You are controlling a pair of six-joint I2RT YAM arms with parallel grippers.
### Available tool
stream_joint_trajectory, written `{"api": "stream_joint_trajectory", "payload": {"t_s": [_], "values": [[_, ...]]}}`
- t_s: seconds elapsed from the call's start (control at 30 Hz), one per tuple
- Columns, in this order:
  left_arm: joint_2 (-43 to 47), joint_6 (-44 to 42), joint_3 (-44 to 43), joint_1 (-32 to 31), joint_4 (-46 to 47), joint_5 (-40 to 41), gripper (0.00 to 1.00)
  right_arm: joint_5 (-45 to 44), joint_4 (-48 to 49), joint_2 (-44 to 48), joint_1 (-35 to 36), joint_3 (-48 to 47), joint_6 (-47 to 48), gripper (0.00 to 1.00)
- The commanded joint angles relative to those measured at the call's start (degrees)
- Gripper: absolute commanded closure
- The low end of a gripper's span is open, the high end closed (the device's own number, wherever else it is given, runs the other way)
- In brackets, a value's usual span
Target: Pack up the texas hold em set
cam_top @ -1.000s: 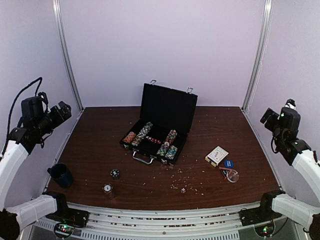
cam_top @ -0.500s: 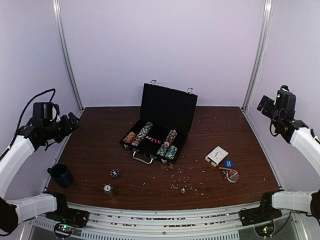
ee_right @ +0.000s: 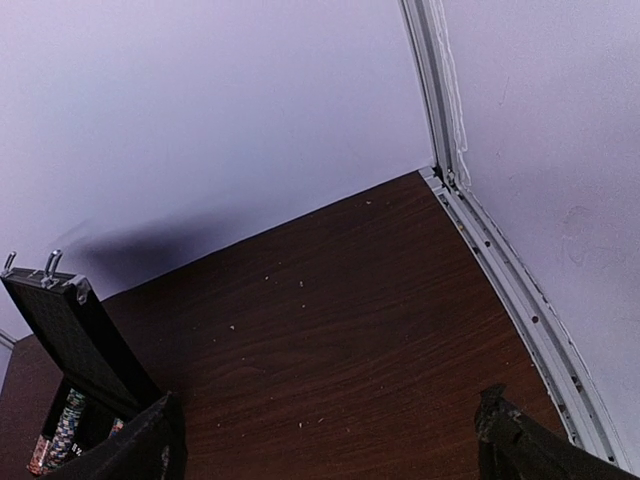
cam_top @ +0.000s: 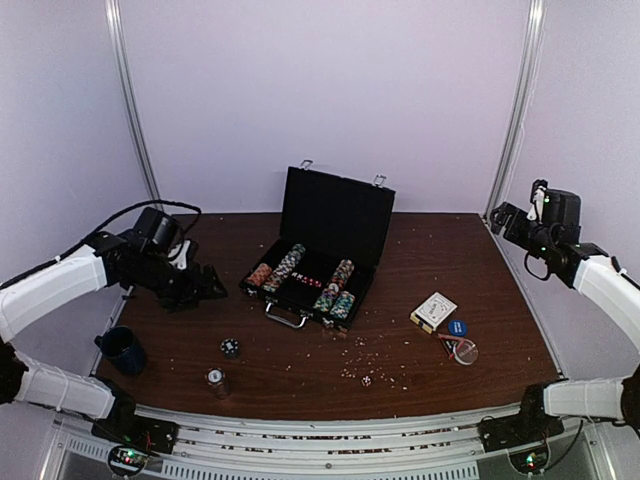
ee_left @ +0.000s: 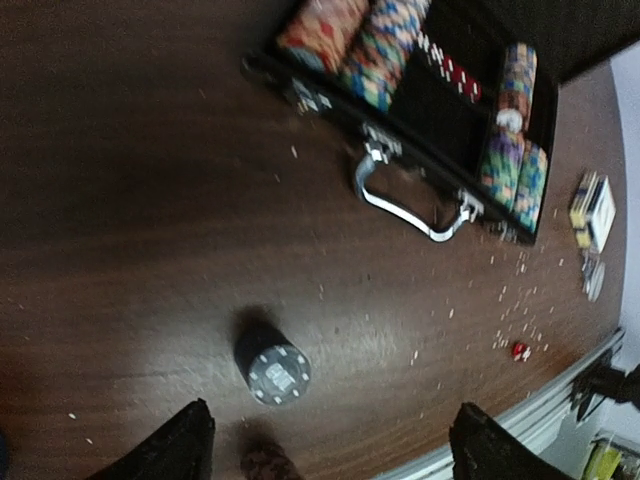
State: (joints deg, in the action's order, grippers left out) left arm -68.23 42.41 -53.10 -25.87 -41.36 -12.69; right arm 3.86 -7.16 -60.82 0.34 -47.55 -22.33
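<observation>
The black case [cam_top: 333,215] stands open at mid table with its lid up and multicoloured chip rows [cam_top: 287,266] inside. A black chip stack [cam_top: 230,347] and a second stack [cam_top: 215,378] stand loose at the front left. The card box [cam_top: 433,311], a blue round button [cam_top: 457,327], a clear button [cam_top: 465,351] and a die [cam_top: 366,380] lie at the right. My left gripper [cam_top: 210,285] is open and empty above the table left of the case. In its wrist view [ee_left: 335,445] the black stack [ee_left: 272,368] sits between the fingers. My right gripper [cam_top: 497,218] is open, high at the far right.
A dark blue mug [cam_top: 122,350] stands at the left front edge. Small crumbs are scattered across the brown table [cam_top: 450,260]. The case's silver handle [ee_left: 410,205] faces the front. A metal rail [ee_right: 510,290] runs along the right wall.
My left arm has swung from the left wall out over the table and lowered towards the loose chip stacks. My right gripper has shifted slightly left and down.
</observation>
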Motion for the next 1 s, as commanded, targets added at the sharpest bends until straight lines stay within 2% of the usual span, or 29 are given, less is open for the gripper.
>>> {"api": "stream_joint_trajectory", "payload": {"t_s": [0.0, 0.13, 0.23, 0.4, 0.7, 0.97], "values": [[-1.1, 5.6, -0.5, -11.0, -7.6, 3.3, 0.16, 2.4, -5.0, 1.3, -0.1, -0.7, 1.1, 0.0], [-2.0, 12.0, 3.2, -20.5, -6.5, 3.1, 0.16, 4.5, -6.0, 3.1, -0.1, 2.9, -0.9, 0.0], [-4.2, 13.5, 3.5, -23.8, -7.6, 4.6, 0.15, 6.8, -6.3, 3.4, -0.1, 4.3, -1.9, 0.0], [-4.6, 15.9, 1.3, -26.1, -13.2, 10.9, 0.14, 8.3, -7.8, 2.6, 0.0, 3.6, -1.7, 0.0], [0.4, 16.9, 5.5, -27.6, -12.1, 8.0, 0.12, 8.3, -9.7, 2.5, 0.0, 5.0, -2.0, 0.02], [1.2, 19.2, 7.7, -27.6, -12.8, 11.8, 0.13, 9.0, -11.5, 4.7, 0.0, 6.9, -0.9, 0.03]]}}
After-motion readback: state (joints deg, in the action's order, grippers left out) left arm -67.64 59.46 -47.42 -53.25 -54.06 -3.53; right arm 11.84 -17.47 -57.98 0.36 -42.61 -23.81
